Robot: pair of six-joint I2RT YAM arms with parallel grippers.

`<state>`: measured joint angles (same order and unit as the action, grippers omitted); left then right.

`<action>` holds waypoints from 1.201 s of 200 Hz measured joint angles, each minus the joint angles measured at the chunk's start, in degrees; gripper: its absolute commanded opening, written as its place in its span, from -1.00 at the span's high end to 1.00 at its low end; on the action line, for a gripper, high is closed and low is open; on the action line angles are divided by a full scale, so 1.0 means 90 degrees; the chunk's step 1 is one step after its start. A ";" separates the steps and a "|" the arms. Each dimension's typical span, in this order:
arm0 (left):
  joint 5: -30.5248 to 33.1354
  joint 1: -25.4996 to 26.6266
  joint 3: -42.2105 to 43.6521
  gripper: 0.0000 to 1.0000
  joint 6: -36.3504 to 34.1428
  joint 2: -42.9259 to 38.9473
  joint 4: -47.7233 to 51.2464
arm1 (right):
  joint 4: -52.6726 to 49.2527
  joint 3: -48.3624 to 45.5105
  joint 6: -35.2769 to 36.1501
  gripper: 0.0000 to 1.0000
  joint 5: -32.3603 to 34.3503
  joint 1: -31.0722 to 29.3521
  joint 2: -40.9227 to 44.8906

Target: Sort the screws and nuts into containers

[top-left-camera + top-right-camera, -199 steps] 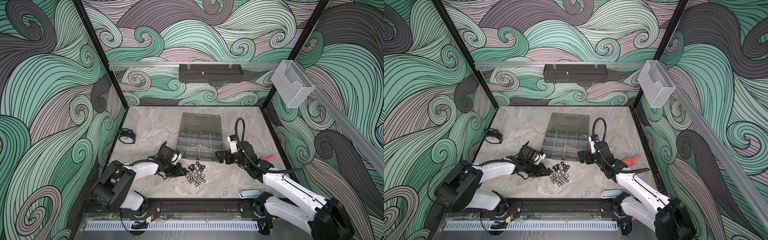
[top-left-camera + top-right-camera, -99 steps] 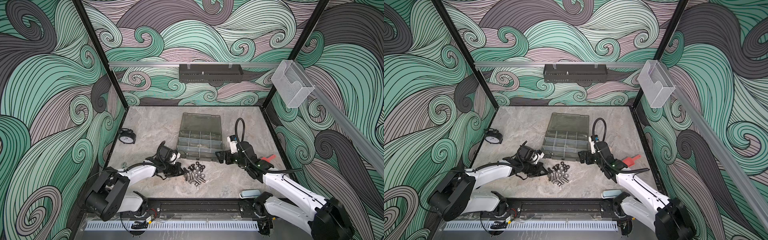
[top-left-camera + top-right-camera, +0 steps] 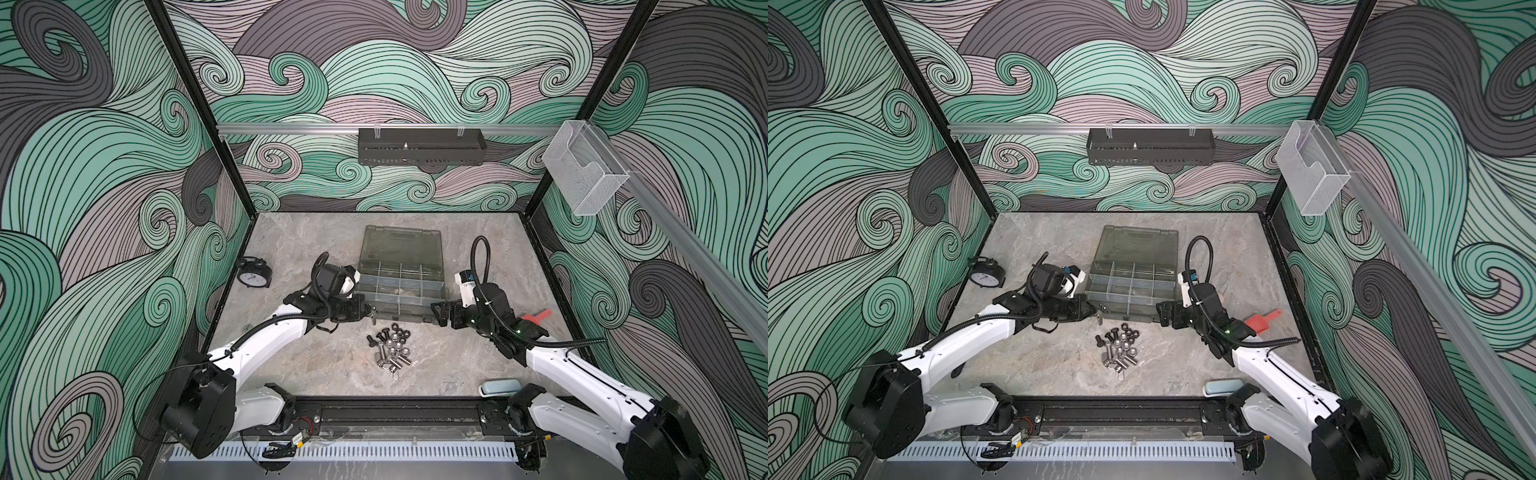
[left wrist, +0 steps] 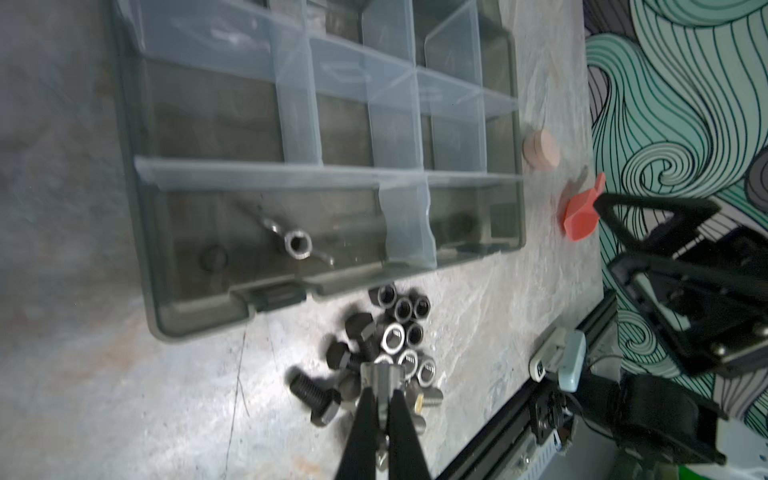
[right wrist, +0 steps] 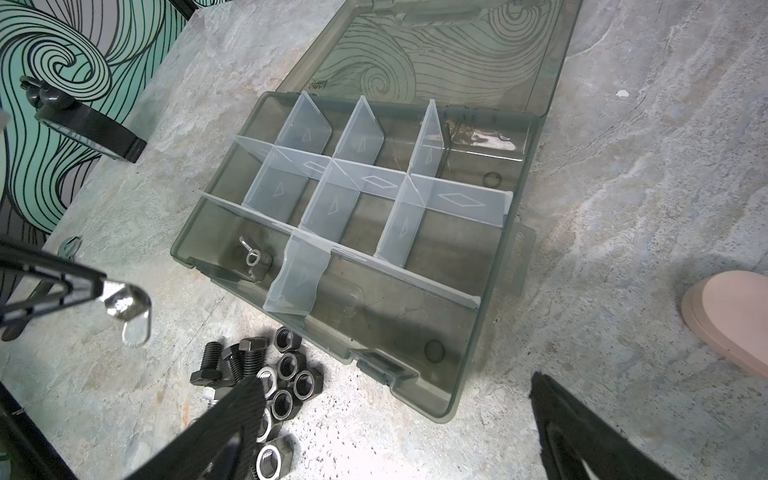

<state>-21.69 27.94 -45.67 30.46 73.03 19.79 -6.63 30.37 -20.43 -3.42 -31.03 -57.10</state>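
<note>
top views: grey stone-look desk [image 3: 316,374] inside swirl-painted walls. a smoky organizer case [image 3: 399,311] lies open mid-desk with its lid flat behind it, and pale dividers split its containers [image 3: 388,286]. screws [image 3: 371,340] and nuts [image 3: 401,332] sit in one loose pile on the desk, just in front of the case. the left claw [image 3: 369,312] is clenched on a small shiny winged piece [image 3: 374,319] just beside the case's near left corner. the right claw [image 3: 1163,318] is spread wide with nothing in it, at the near right corner. an alarm clock [image 3: 254,274] stands well off to the left. a red scoop [image 3: 1262,322] lies behind the right arm.

left wrist: the left claw [image 4: 380,395] has its two dark fingers [image 4: 361,424] pinched together on the winged piece [image 4: 380,374], which is raised over the pile. black screws [image 4: 316,392] lie on one side of the pile, and nuts [image 4: 403,309] cluster toward the case wall [image 4: 199,303]. a lone wing nut [image 4: 297,243] lies in the long front compartment. a pink disc [image 4: 540,148] sits on the desk beyond the case.

right wrist: the right claw [image 5: 395,386] is released, its fingers [image 5: 232,419] far apart, one over the pile. the winged piece [image 5: 124,307] hangs from the left claw's tip, clear of the desk and beside the case. the lone wing nut [image 5: 252,258] rests in the near corner compartment. the other compartments look bare.
</note>
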 measured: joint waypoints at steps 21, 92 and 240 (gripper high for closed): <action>0.0189 -0.0202 -0.0430 1.00 -0.0151 0.0561 0.0017 | -0.0010 0.0000 0.0000 -0.98 0.0000 0.0000 0.0066; 0.0338 -0.0352 -0.0882 1.00 -0.0386 0.1673 -0.0112 | -0.0104 -0.0034 0.0000 -0.98 0.0068 0.0000 0.0265; 0.0406 -0.0352 -0.1112 0.66 -0.0325 0.2084 -0.0289 | -0.0129 -0.0063 0.0002 -0.98 0.0070 0.0000 0.0260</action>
<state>-18.04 24.77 -55.68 27.53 91.79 17.19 -7.79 29.80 -20.40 -2.79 -31.03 -54.76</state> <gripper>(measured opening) 0.146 0.991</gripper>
